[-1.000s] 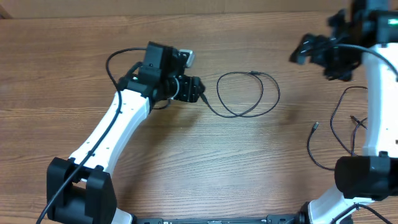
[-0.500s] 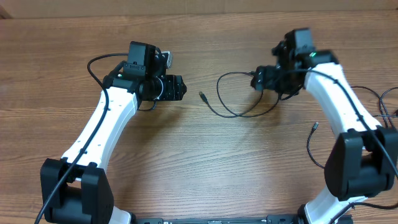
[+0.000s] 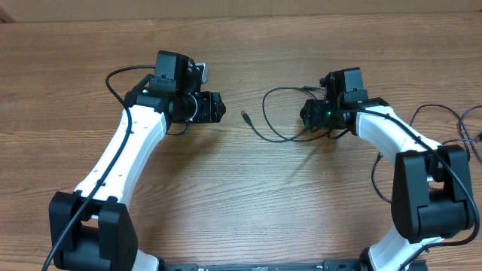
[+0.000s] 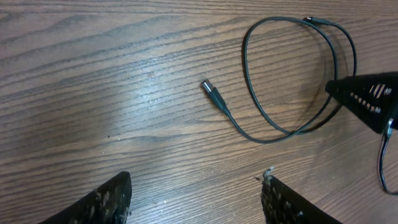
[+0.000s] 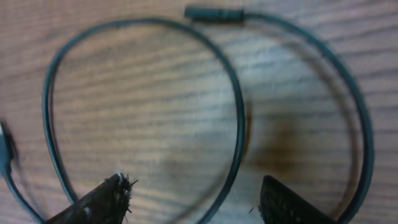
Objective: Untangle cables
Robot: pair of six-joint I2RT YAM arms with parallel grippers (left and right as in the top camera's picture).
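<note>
A thin black cable (image 3: 273, 128) lies in a loose loop at the table's middle, one plug end (image 3: 245, 116) pointing left. In the left wrist view the loop (image 4: 249, 93) and its plug (image 4: 211, 93) lie ahead of my open, empty left gripper (image 4: 196, 199), which sits left of the plug (image 3: 218, 107). My right gripper (image 3: 310, 114) is open and low over the loop's right side; in the right wrist view the cable (image 5: 239, 124) runs between its fingers (image 5: 193, 199), with a plug (image 5: 214, 12) at the top. A second cable (image 3: 388, 184) lies at the far right.
The thick black robot wire (image 3: 124, 75) arcs over the left arm. More thin black cable loops (image 3: 444, 117) lie by the right arm's base at the right edge. The table is brown wood.
My right arm swung in from the far right and came down over the loop's right side. My left gripper drew back left, leaving the plug end on the table.
</note>
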